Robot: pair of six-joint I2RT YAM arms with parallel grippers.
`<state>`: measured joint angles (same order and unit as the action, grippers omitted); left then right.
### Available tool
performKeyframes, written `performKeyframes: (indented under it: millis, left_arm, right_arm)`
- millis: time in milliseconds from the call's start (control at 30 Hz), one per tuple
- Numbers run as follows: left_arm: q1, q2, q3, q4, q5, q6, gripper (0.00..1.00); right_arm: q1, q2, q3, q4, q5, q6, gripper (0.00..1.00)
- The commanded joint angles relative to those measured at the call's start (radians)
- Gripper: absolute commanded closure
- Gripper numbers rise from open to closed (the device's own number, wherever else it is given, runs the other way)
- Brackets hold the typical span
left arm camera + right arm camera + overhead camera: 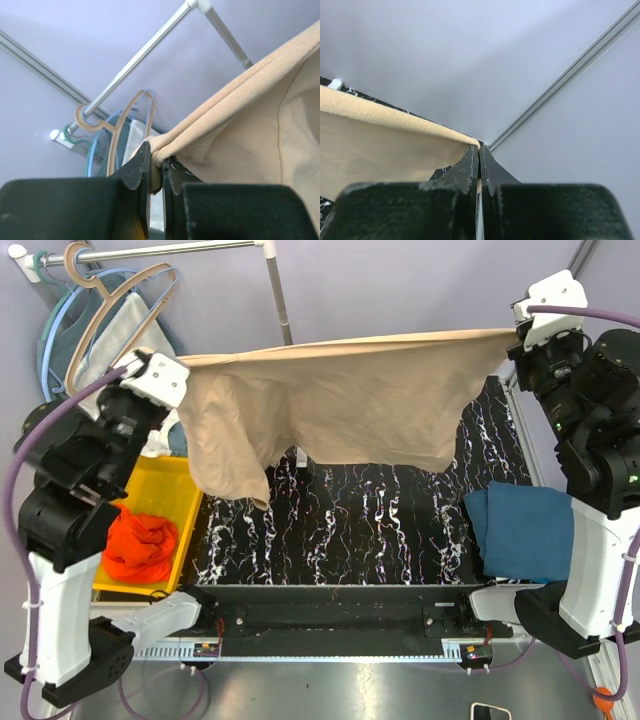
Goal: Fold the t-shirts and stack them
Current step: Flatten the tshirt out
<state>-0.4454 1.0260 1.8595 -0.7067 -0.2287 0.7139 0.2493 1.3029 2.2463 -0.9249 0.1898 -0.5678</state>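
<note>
The left gripper (156, 157), jaws pinched tight on one corner of the beige t-shirt (350, 400), and the right gripper (479, 152), clamped on the opposite corner, hold the garment stretched in the air above the black marbled mat (350, 530). A folded teal t-shirt (520, 530) lies at the mat's right edge. An orange-red t-shirt (140, 545) sits crumpled in a yellow bin (160, 485) on the left.
</note>
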Motion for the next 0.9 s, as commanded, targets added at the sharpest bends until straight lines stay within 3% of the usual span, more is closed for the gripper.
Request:
performKeyframes:
  millis: [0,233,500,667,800,833,867]
  left_arm:
    - [0.017,-0.095,0.043,0.069,-0.094,0.035,1.00]
    - [0.017,-0.221,0.040,0.061,-0.075,0.081,1.00]
    - [0.017,-0.247,0.084,0.139,-0.175,0.171,1.00]
    - [-0.007,-0.183,-0.065,0.373,-0.319,0.320,1.00]
    - [0.002,-0.054,-0.079,0.550,-0.350,0.363,1.00]
    - [0.022,-0.022,-0.047,0.565,-0.341,0.349,1.00]
    - [0.115,0.050,-0.017,0.573,-0.280,0.319,1.00]
  right_arm:
    - [-0.021,0.003,0.105,-0.064,0.149,-0.026,1.00]
    - [-0.021,-0.039,0.220,-0.216,0.143,-0.063,1.00]
    - [-0.021,-0.079,0.205,-0.259,0.172,-0.121,1.00]
    - [-0.021,-0.065,0.069,-0.096,0.241,-0.178,1.00]
    - [-0.021,-0.004,-0.022,0.096,0.275,-0.216,1.00]
    - [-0.022,0.015,-0.025,0.168,0.280,-0.237,1.00]
    - [-0.022,0.041,-0.013,0.191,0.278,-0.242,1.00]
